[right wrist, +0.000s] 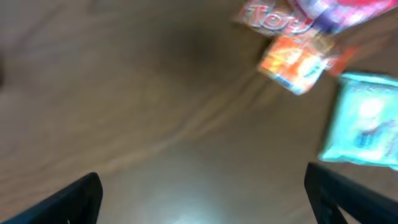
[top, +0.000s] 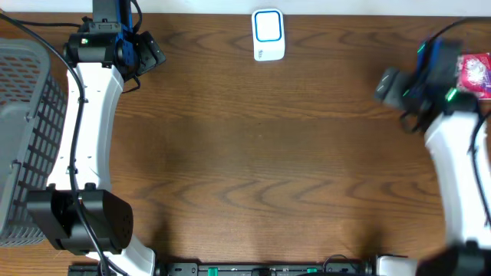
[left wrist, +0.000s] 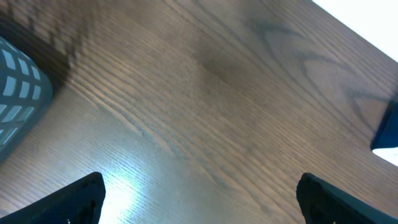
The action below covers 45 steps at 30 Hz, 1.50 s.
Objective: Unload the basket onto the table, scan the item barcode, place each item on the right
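Overhead view, from the left: a grey slatted basket [top: 27, 115] stands at the left edge of the desk [top: 253, 153], far left of the white scanner [top: 268, 35], which lies at the middle of the far edge. The left tool [top: 150, 54] hovers between basket and scanner, left of the scanner and apart from it. In the left wrist view its fingertips [left wrist: 71, 199] stand wide apart at the lower corners with only bare wood between them. A corner of the basket shows at the left of that view, and a blue shape [left wrist: 388, 130] at the right edge is too cropped to name.

Right of the scanner and a little nearer the robot, the right tool [top: 388, 86] hangs over the desk, blurred. Farther right of the scanner, at the desk's right edge, lies a pink packet [top: 476, 73], partly hidden by the arm. The right wrist view is smeared, yet its fingertips [right wrist: 68, 202] are plainly spread wide and hold nothing. Beyond them lie a red-and-pink packet [right wrist: 292, 15], an orange packet [right wrist: 295, 62] just beside it, and a teal packet [right wrist: 364, 121], all apart from the tool.
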Tool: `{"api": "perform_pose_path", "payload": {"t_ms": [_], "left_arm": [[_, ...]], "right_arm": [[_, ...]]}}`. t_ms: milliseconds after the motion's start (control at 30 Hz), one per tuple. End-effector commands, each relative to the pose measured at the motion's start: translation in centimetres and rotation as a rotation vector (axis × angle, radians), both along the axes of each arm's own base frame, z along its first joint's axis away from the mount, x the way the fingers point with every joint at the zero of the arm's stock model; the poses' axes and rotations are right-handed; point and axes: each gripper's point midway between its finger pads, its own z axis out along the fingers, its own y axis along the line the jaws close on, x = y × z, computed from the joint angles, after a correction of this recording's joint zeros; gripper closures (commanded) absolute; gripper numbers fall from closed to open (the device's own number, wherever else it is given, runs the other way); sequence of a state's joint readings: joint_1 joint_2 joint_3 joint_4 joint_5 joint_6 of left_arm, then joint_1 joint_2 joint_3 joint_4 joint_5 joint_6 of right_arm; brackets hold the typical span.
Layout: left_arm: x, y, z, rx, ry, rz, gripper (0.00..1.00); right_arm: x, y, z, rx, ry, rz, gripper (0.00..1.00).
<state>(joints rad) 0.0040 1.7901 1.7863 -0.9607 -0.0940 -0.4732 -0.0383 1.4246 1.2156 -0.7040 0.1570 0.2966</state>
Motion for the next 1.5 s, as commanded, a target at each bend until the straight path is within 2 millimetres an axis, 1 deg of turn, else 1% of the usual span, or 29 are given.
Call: {"api": "perform_pose_path", "payload": {"t_ms": [0,67,133,233,267,433,500,767,1000,1233,1300,1467], "left_arm": [[0.0,0.3,-0.2,0.016,0.006,0.004,0.02],[0.0,0.3,-0.2,0.016,0.006,0.004,0.02],[0.0,0.3,-0.2,0.016,0.006,0.004,0.02],[0.0,0.3,-0.2,0.016,0.006,0.004,0.02],[0.0,0.3,-0.2,0.016,0.006,0.004,0.02],[0.0,0.3,-0.2,0.016,0.006,0.004,0.02],[0.0,0.3,-0.2,0.016,0.006,0.004,0.02],[0.0,0.3,-0.2,0.016,0.006,0.004,0.02],[0.0,0.3,-0.2,0.016,0.006,0.004,0.02],[0.0,0.3,-0.2,0.016,0.006,0.004,0.02],[0.0,0.3,-0.2,0.016,0.006,0.004,0.02],[0.0,0.3,-0.2,0.016,0.006,0.004,0.02]], "right_arm": [[-2.9,3.1,0.4,0.014,-0.127,0.088,0.01],[-4.0,5.3,0.2,0.040,-0.210,0.157,0.01],[-5.0,6.6,-0.2,0.051,-0.273,0.201,0.01],[-6.5,7.3,-1.6,0.057,-0.284,0.228,0.01],[-7.2,7.6,-2.5,0.079,-0.272,0.227,0.01],[-8.7,7.3,-5.8,0.096,-0.182,0.200,0.01],[-9.4,7.3,-6.8,0.102,-0.140,0.195,0.01],[-11.0,7.0,-8.4,0.095,-0.046,0.191,0.01],[-13.0,6.7,-10.0,0.088,0.060,0.186,0.01],[-13.3,6.7,-9.8,0.088,0.025,0.193,0.01],[-13.3,6.7,-9.9,0.081,-0.005,0.207,0.01],[-12.8,7.1,-10.3,0.081,-0.143,0.256,0.01]]}}
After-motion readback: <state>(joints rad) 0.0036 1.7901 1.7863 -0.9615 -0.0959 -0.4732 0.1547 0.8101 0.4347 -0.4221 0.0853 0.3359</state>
